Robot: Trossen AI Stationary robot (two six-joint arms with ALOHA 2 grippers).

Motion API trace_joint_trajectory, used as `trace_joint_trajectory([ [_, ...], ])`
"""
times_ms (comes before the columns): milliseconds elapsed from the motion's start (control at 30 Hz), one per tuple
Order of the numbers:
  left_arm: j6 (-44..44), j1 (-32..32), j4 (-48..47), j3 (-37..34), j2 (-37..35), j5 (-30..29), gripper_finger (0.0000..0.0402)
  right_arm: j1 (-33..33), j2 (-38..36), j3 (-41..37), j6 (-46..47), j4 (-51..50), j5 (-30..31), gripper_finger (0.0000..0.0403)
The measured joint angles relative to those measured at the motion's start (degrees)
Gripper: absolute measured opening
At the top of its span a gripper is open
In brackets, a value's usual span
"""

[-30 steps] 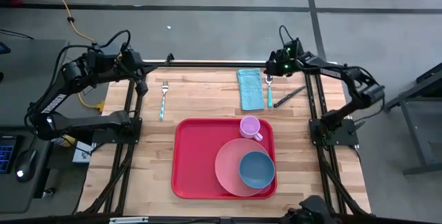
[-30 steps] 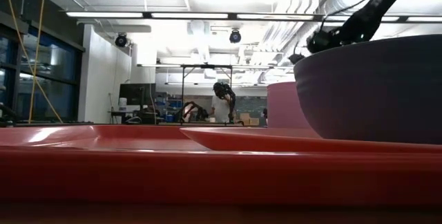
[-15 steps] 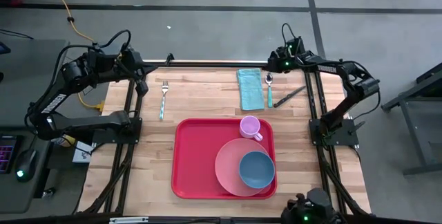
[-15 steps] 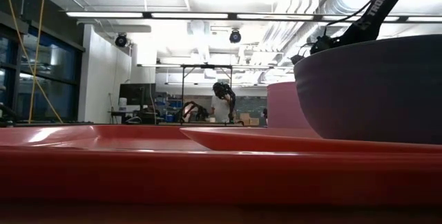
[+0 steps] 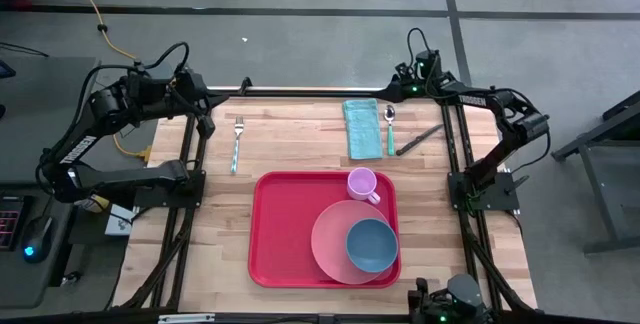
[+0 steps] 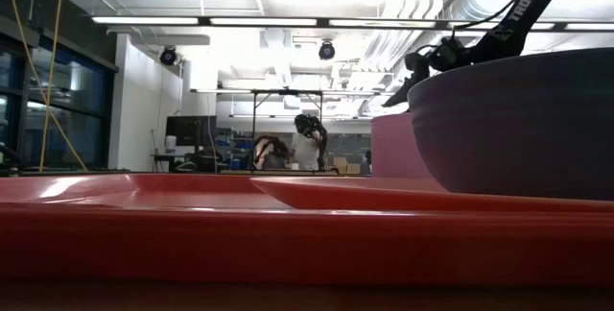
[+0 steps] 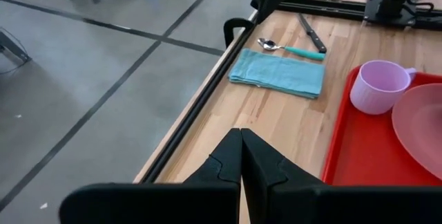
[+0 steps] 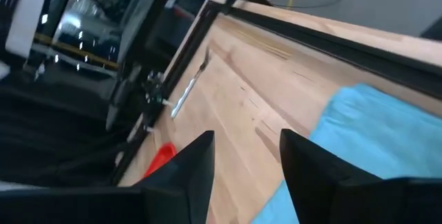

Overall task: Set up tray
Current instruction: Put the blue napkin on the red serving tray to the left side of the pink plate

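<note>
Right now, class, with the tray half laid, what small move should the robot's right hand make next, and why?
Probably lower the right hand, open and empty at the far edge, onto the spoon just beside it. The spoon, napkin, knife and fork lie off the red tray, which holds only plate, bowl and cup.

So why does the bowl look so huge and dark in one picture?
In the low view the round blue bowl sits close to the camera with bright ceiling lights behind it, so it shows dark; the high view shows it small on the flat red plastic tray.
</note>
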Motion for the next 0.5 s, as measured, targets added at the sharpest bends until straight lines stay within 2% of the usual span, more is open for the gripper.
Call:
trace_joint_trajectory([
  [100, -0.7, 0.0, 0.0, 0.0, 0.0, 0.1, 0.0035, -0.7, 0.0, 0.0, 1.4, -1.0, 1.2, 0.0134],
  [333, -1.6, 0.0, 0.0, 0.0, 0.0, 0.1, 0.0035, -2.8, 0.0, 0.0, -4.7, -10.3, 9.6, 0.0110],
  [500, -1.8, 0.0, 0.0, 0.0, 0.0, 0.1, 0.0035, -2.6, 0.0, 0.0, -9.8, -13.9, 10.0, 0.0086],
])
